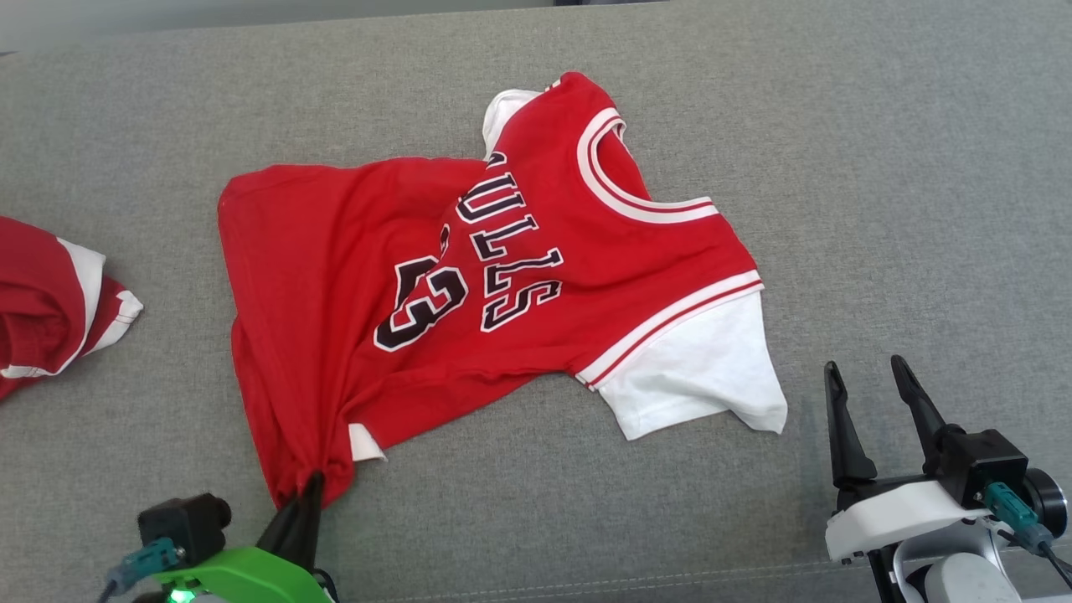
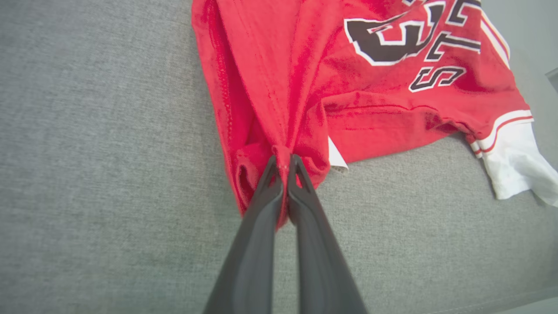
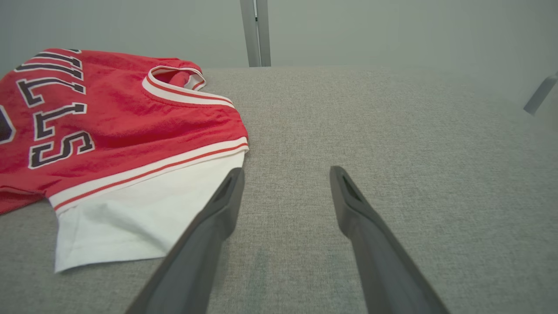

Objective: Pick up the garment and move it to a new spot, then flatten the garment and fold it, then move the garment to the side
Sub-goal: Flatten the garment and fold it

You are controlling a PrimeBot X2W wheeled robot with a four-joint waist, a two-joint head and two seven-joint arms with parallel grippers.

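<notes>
Closest to the lens, my left pincer is clamped on a bunched hem corner of the red jersey, low and left of centre in the head view, with a small white tag just beside the pinch. My right pincer stands at the lower right with fingers apart, holding nothing, near the white sleeve. Black letters read "ULLS" — the first letter is folded under — beside "23". Another red-and-white garment lies at the left edge, well apart. Grey cloth runs wide to the right — a metal post rises beyond its far edge.
</notes>
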